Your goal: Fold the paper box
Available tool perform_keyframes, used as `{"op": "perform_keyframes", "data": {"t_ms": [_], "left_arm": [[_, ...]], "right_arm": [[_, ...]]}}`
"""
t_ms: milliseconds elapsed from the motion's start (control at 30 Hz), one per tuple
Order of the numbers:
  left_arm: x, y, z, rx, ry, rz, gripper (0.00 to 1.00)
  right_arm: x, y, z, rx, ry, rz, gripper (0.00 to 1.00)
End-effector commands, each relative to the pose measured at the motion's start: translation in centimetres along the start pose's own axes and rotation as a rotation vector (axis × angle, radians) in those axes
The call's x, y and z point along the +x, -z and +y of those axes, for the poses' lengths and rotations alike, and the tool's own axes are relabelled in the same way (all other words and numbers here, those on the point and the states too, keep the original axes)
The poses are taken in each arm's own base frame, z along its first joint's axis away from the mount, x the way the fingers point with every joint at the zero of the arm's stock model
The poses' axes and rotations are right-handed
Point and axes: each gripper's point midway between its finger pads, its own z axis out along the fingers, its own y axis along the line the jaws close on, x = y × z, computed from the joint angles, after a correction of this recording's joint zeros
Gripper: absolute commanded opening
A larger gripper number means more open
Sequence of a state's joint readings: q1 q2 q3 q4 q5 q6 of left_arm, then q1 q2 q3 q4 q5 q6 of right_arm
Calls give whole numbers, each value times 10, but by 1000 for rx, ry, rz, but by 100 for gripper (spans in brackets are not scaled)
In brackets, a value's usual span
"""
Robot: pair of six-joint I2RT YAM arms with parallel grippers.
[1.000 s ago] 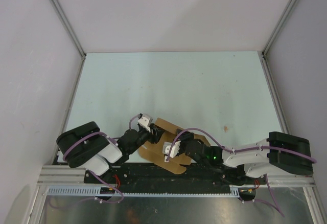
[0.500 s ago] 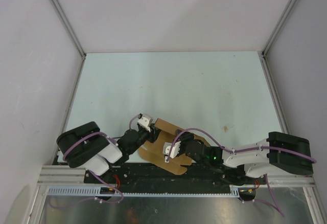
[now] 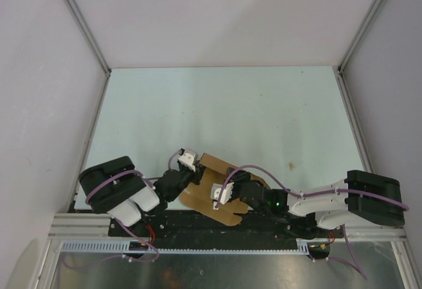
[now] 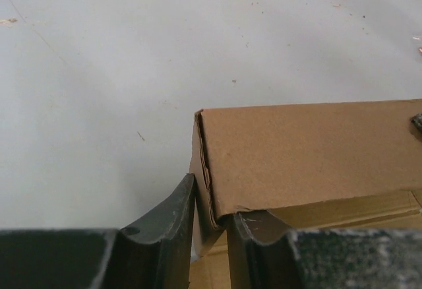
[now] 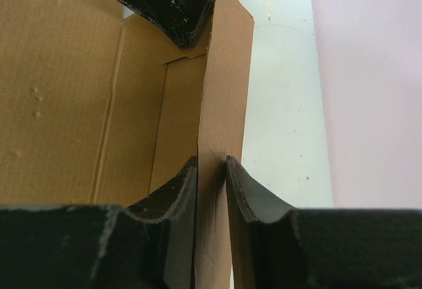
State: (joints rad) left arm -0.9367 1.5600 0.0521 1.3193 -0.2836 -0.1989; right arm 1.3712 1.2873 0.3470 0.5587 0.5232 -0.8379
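Observation:
The paper box [image 3: 212,170] is a brown cardboard sheet, partly folded, lying at the near edge of the table between the two arms. In the left wrist view one wall of the paper box [image 4: 310,150] is raised, and its folded corner sits between the jaws of my left gripper [image 4: 211,213], which are pinched on it. My left gripper [image 3: 190,170] is at the sheet's left edge. My right gripper [image 5: 212,170] is shut on a thin upright flap of the paper box [image 5: 224,78], seen edge-on. It reaches in from the right, and my right gripper [image 3: 221,195] sits at the sheet's far side.
The pale table [image 3: 224,111] stretches far behind the box, with a small brown speck [image 3: 290,165] to the right. White walls and metal frame posts [image 3: 82,25] enclose three sides. A black rail [image 3: 217,226] runs along the near edge under both arms.
My left gripper's jaws have closed in onto the box's left corner, and the left arm has shifted slightly right. The right gripper holds its flap as before.

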Motion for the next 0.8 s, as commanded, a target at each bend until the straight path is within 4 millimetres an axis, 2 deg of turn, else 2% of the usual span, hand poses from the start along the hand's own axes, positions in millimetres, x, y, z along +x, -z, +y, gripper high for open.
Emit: {"op": "perform_keyframes", "data": {"t_ms": [0,67,100,200,433,633,767], "left_arm": [[0,5,-3,-34,-20,-27,27],[-2,4,-8,-38,-37,-36,27],[-2,4,-3,-82,-41,-42,27],[-1,2,-5,-125,-61,-54,26],[3,-2,-17,-155,-86,-87,21],[-1,0,-14,-190,-77,-109,19],[-6,-1,-17,-183,-67,-128,24]], "right_arm": [[2,3,22,-81,-27,-20,26],[1,3,21,-81,-30,-23,26],[0,4,20,-79,-33,-27,26],[-1,4,20,-80,-39,-31,26],[0,4,23,-94,-44,-32,27],[-2,4,25,-101,-51,-40,26],[-2,3,26,-104,-55,-41,27]]}}
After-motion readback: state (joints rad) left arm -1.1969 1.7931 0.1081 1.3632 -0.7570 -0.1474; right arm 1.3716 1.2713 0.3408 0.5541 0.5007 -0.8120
